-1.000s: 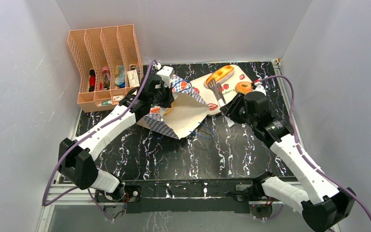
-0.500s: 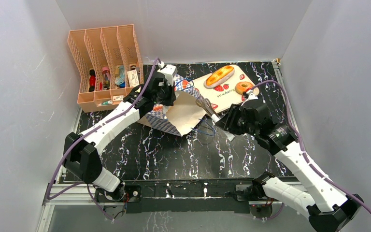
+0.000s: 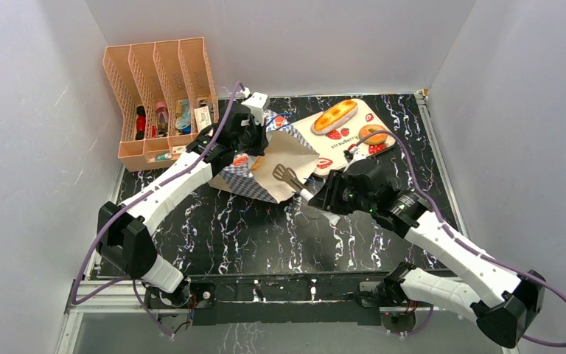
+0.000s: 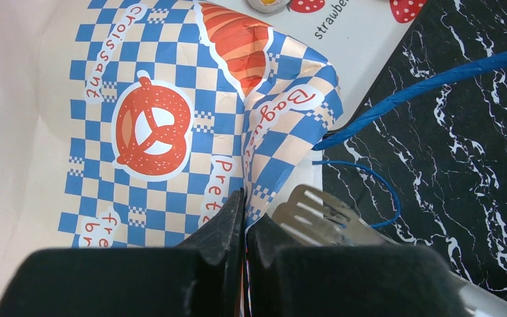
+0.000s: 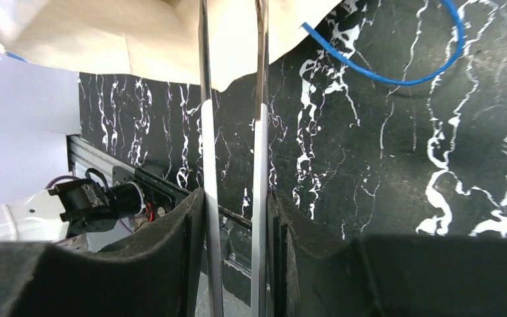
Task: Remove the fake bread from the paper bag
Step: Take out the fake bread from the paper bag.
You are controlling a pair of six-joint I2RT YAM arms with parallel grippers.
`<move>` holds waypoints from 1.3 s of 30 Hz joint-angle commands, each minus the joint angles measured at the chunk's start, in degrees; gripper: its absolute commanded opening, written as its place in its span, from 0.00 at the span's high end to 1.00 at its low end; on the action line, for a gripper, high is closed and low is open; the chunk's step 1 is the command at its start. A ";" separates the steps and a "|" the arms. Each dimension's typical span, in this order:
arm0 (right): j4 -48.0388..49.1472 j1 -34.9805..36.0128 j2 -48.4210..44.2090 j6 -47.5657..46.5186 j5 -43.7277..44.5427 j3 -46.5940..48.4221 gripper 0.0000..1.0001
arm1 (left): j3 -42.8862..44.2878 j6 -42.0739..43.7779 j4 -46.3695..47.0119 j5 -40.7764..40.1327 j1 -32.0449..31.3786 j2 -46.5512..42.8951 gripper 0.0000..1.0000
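Two of the toy breads are already out: the long glazed loaf (image 3: pixel 335 116) and the ring donut (image 3: pixel 373 135) lie apart on the strawberry-printed mat (image 3: pixel 360 124) at about one o'clock on the table (image 3: pixel 265 236). The toast slice and the oval roll show nowhere in the open, so I reckon they are still inside the paper bag (image 3: pixel 284 156). It lies slumped on its side just beside the mat, at the mat's eight o'clock, near the middle of the table. A small orange-brown patch shows at the bag's ten o'clock end next to the left arm, but I cannot tell what it is. The left gripper (image 4: pixel 244 218) has its fingers pressed together on the bag's checkered edge, seemingly to hold the mouth up, and a blue cord handle (image 4: pixel 422 82) trails onto the marble. From the bag's four o'clock side the right gripper (image 5: pixel 234 218) is clamped on a pair of metal tongs (image 3: pixel 289 175), squeezing the two arms, which run parallel with a gap between them. The slotted head hangs over the bag's pale panel and carries nothing. So about half the job looks done, and the reach in for a third piece looks like the step in hand. The peach file rack (image 3: pixel 163 96) at ten o'clock takes no part
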 commanded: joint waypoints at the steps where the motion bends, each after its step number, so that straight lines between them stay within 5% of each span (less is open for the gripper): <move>1: 11.99 2.07 2.29 3.40 0.33 -1.71 0.74 | 2.81 0.72 -1.27 1.12 0.30 0.19 1.00; 11: 25.97 2.12 13.51 8.46 -1.56 -3.70 0.70 | 3.23 0.93 -3.02 2.64 0.28 -0.36 1.00; 39: 34.55 1.88 27.14 8.16 -0.72 0.64 0.63 | 0.60 -0.37 -4.21 3.95 0.28 -3.50 1.00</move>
